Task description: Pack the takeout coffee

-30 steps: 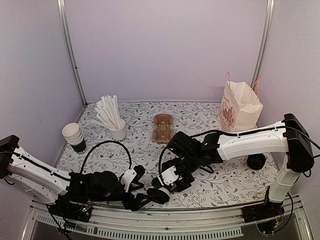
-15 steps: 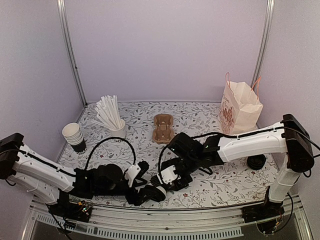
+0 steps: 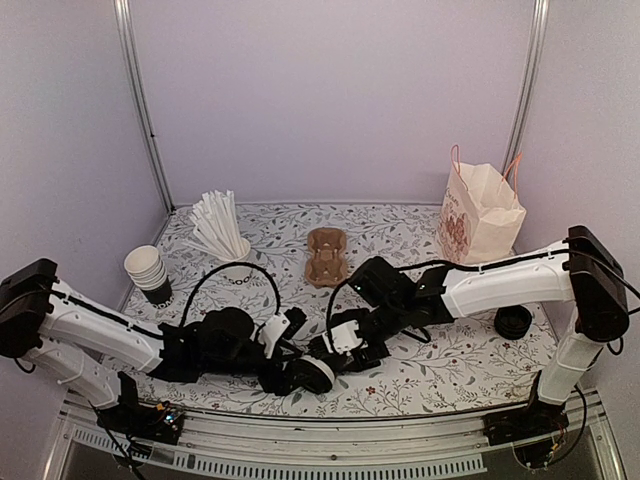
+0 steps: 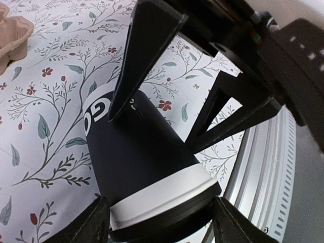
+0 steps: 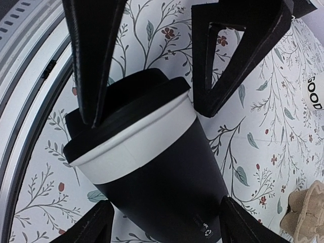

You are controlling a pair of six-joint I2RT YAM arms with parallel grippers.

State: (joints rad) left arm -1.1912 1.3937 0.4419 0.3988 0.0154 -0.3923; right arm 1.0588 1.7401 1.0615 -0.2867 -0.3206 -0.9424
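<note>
Now takeout coffee (image 4: 136,157), side reading "GO", pinched by right hand (image 5: 152,114); left hand (image 4: 154,131) straddles, grip unclear.

Top camera is overlooking the table (image 3: 400,235); both wrist cameras are framing the takeout coffee (image 4: 136,152) close-up, opposite sides.

**Takeout coffee (image 3: 312,372) down on its side**

Small black paper cup, white band under the rim, capped with a round black lid (image 5: 126,98). Lies tipped over well apart from the brown pulp cup carrier (image 3: 327,255), on its near side; base toward the carrier, lid away.
</note>
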